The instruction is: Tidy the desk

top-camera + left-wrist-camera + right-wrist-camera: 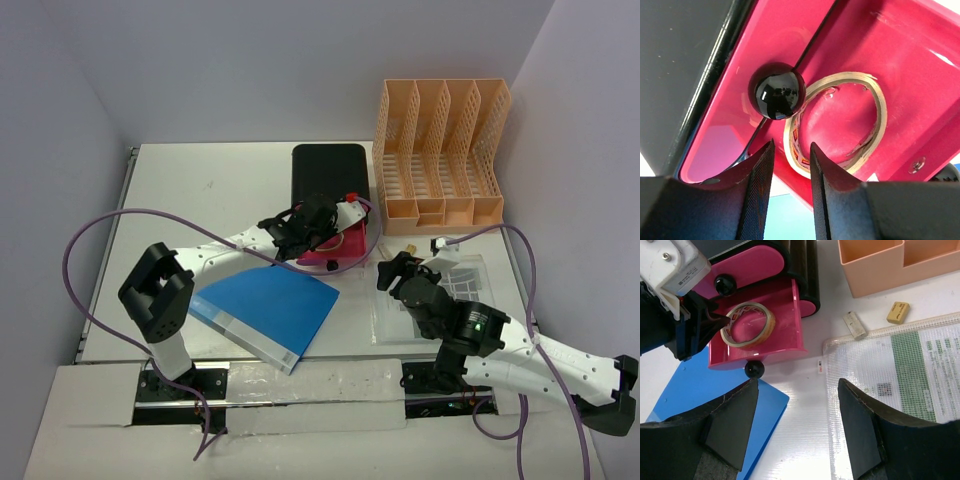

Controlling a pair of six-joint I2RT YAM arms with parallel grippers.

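Observation:
The white desk (200,190) holds a black box (330,170) with a pink drawer (890,60) pulled out. A roll of beige tape (880,105) lies flat in that drawer, beside a black ball knob (776,91). My left gripper (791,145) hangs over the drawer's left side, open, with a narrow gap and nothing between its fingers. In the right wrist view its fingertips are next to the tape (769,325). My right gripper (797,382) stands open above bare desk, between a blue folder (700,390) and a clear mesh pouch (900,365).
An orange slotted file rack (440,150) stands at the back right. Two small erasers (898,312) (855,325) lie in front of it. The blue folder (265,310) lies at the front centre. A metal rail (125,190) runs along the left edge.

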